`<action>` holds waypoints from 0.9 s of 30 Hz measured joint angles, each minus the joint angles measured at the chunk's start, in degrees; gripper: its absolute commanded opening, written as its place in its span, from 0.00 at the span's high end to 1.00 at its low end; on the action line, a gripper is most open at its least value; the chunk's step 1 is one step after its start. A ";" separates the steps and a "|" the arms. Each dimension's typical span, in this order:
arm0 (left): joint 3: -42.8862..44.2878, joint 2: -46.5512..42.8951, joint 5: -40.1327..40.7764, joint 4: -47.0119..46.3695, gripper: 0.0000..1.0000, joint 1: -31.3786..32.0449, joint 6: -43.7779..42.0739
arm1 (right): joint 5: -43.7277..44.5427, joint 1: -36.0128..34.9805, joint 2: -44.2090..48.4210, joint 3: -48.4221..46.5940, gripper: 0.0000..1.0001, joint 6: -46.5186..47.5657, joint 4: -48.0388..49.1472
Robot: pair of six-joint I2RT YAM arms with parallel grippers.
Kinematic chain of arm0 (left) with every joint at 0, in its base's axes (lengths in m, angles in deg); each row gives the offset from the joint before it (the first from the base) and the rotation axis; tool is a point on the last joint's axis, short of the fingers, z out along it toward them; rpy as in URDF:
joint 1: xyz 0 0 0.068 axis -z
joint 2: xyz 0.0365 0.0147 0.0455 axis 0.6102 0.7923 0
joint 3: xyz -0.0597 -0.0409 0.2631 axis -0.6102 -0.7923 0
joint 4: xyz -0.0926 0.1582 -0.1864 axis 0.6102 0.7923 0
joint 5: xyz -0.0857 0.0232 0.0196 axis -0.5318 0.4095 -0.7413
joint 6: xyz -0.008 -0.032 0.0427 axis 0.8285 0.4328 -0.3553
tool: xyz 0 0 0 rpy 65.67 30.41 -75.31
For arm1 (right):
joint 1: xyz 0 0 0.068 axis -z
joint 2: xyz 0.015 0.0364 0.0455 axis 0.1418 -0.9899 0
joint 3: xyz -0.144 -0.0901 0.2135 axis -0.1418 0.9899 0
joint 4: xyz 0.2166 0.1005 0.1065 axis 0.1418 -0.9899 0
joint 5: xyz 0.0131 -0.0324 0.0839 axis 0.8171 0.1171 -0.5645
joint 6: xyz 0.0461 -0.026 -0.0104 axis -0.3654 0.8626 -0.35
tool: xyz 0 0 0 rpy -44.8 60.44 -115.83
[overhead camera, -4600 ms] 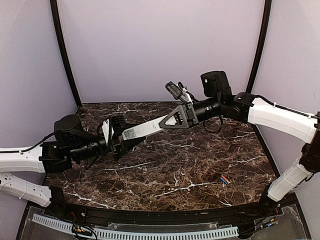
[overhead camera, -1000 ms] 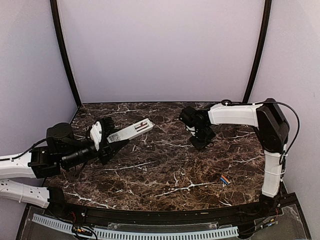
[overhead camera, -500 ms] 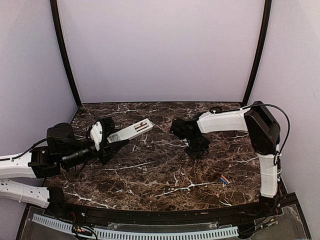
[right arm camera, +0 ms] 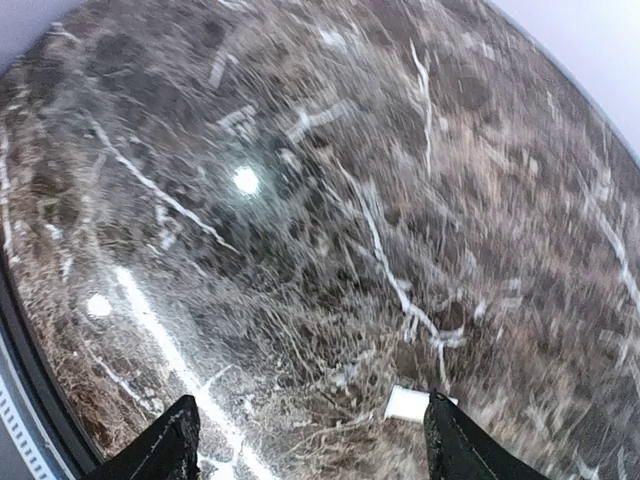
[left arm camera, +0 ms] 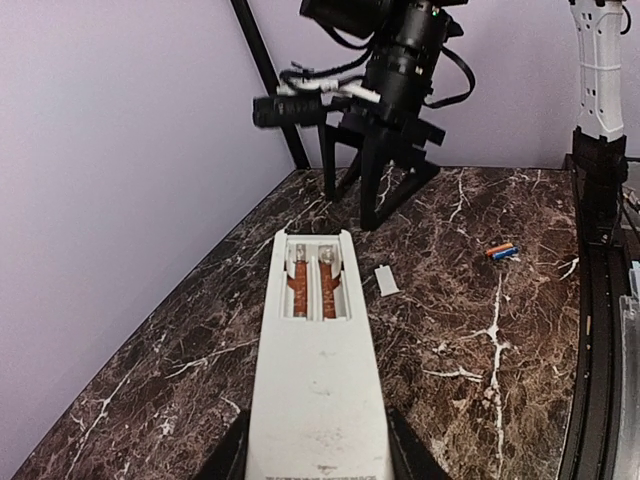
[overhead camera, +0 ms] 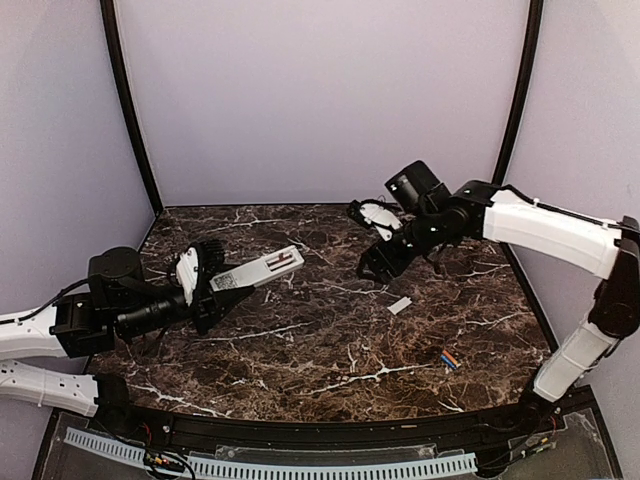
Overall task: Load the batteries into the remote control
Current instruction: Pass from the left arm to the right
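Risks first. The slim white rectangular plastic remote control (overhead camera: 256, 269) was clenched at its sticker end only by the left claw (overhead camera: 220, 285). Its open battery bay (left arm camera: 312, 289) jutted out unsupported. Pressing a cell in against the springs could lever the bar in that grip or slide it out.

The two tiny cylindrical batteries (overhead camera: 449, 358), one blue and one orange, lay touching side by side. A wide claw coming down on them could pinch both at once, or nudge one rolling toward the near right edge of the dark marble-patterned table (overhead camera: 330, 350).

The small flat pale-grey rectangular cover (overhead camera: 400, 305) lay loose on the table close below the right claw (overhead camera: 373, 268). A low sweep could knock it.

Positions. The right claw was released, jaws spread wide with nothing between them, raised above the table's back-centre. The batteries lay well apart from it, nearer the robot and to its right, beyond the cover. The remote's bay faced up, toward the right arm.
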 measured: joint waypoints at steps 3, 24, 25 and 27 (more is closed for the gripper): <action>0.00 0.44 -2.16 1.31 1.00 0.00 -0.13 | -5.77 -0.22 10.80 7.02 0.23 6.73 7.82; 0.04 8.37 -16.24 0.48 1.00 0.00 -5.84 | -16.04 -16.11 7.69 12.20 0.14 36.54 23.98; 0.04 8.61 -16.37 0.28 1.00 0.00 -5.97 | -15.93 -16.11 7.19 11.89 0.19 36.50 23.96; 0.04 8.96 -16.68 -0.15 1.00 0.00 -6.32 | -15.74 -16.13 6.08 10.93 0.29 36.59 23.85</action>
